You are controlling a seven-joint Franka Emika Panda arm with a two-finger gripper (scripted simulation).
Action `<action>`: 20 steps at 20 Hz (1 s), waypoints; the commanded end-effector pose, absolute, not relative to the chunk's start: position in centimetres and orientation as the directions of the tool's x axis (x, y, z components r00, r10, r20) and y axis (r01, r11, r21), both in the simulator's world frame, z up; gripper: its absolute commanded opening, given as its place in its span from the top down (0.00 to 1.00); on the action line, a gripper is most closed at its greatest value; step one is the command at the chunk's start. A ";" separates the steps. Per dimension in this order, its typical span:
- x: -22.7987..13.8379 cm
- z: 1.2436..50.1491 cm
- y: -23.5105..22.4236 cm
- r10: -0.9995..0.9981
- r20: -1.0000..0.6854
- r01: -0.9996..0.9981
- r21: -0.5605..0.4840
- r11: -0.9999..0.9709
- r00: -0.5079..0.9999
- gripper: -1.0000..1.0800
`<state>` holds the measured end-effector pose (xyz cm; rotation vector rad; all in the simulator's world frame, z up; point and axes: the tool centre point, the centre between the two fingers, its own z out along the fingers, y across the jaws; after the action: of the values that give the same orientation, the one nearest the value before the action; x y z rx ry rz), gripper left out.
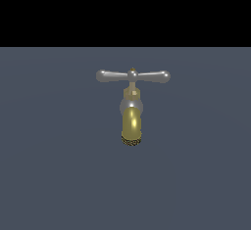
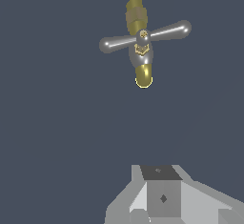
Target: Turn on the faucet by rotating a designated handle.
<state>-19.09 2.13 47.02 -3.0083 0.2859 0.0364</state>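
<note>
Approach comes first: the gripper (image 2: 162, 204) sits well apart from the faucet (image 1: 131, 121), whose handle (image 2: 144, 37) lies ahead of it, untouched. Fingertips are in view at the bottom of the wrist view. Aim for one bulbous end, pushing sideways.

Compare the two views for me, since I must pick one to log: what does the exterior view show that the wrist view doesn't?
Only the exterior view shows the speckled nozzle rim, with the spout facing the camera, and a black band above the surface. Only the wrist view shows part of the gripper, well apart from the faucet; its fingertips are in frame. Both show the faucet and its untouched handle.
</note>
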 end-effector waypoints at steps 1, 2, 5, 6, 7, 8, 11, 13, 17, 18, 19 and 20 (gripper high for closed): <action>-17.6 46.4 2.4 -0.244 -0.049 -0.248 -0.126 -0.960 0.969 1.00; -16.9 46.1 2.5 -0.268 -0.054 -0.273 -0.129 -0.953 0.962 1.00; -15.1 45.1 2.8 -0.340 -0.072 -0.347 -0.134 -0.928 0.937 1.00; -14.4 44.8 2.9 -0.364 -0.078 -0.372 -0.135 -0.918 0.928 1.00; -13.8 44.4 3.1 -0.388 -0.084 -0.396 -0.136 -0.908 0.918 1.00; -13.2 44.0 3.2 -0.412 -0.090 -0.421 -0.136 -0.897 0.907 1.00; -11.4 42.9 3.5 -0.481 -0.107 -0.492 -0.133 -0.860 0.870 1.00; -10.2 42.0 3.8 -0.527 -0.118 -0.539 -0.128 -0.833 0.842 1.00; -7.9 40.2 4.3 -0.614 -0.135 -0.627 -0.115 -0.770 0.778 1.00; -7.3 39.7 4.4 -0.634 -0.139 -0.649 -0.111 -0.753 0.760 1.00; -6.8 39.2 4.5 -0.655 -0.142 -0.669 -0.106 -0.736 0.742 1.00; -6.2 38.7 4.6 -0.675 -0.144 -0.689 -0.101 -0.717 0.724 1.00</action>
<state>-7.07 4.42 39.45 -2.7987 1.0460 0.1403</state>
